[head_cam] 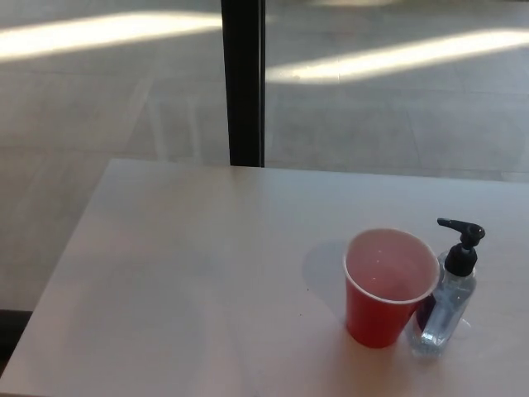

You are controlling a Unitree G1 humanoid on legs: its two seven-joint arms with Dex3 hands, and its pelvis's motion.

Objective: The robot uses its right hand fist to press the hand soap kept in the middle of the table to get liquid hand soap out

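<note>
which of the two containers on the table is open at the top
The red cup: its wide mouth is uncovered and faces up. The clear soap bottle beside it on the right is closed by a black pump.

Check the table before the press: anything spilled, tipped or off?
Nothing stands out. The red cup stands upright with no liquid visible inside, and the soap bottle is upright beside it, pump nozzle pointing toward the cup. No spill shows on the table. Neither robot hand is in view.
</note>
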